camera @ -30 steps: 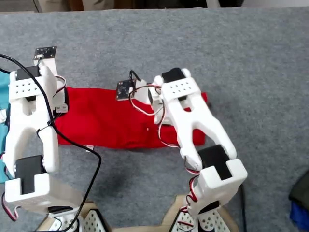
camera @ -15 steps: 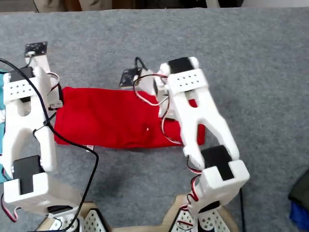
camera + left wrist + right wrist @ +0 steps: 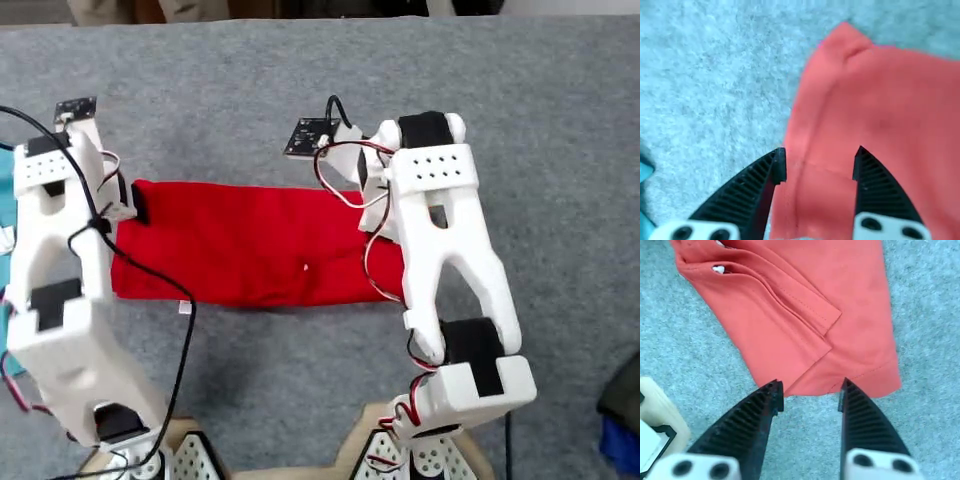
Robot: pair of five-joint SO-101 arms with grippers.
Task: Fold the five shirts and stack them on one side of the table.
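Desk point(image 3: 560, 120): grey felt-like cover running under the jaws and spreading past them on every side. Beyond the jaws, along the desk's far edge, a thin strip of room point(image 3: 200, 8) is showing in brown and dark patches, too narrow to make out. Behind the jaws, at the near edge, a pale wooden board point(image 3: 300, 473) is sitting on the cover. Light is falling evenly, casting only soft shadows.

No legible text, number, brand or sign is found in any view. A white tag point(image 3: 184, 307) at the lower edge of the red shirt point(image 3: 240, 245), lower left of the high view, shows no readable print. Small white buttons point(image 3: 718, 270) in the shirt's fold, upper left of the right wrist view, are too small for any print on them to be read.
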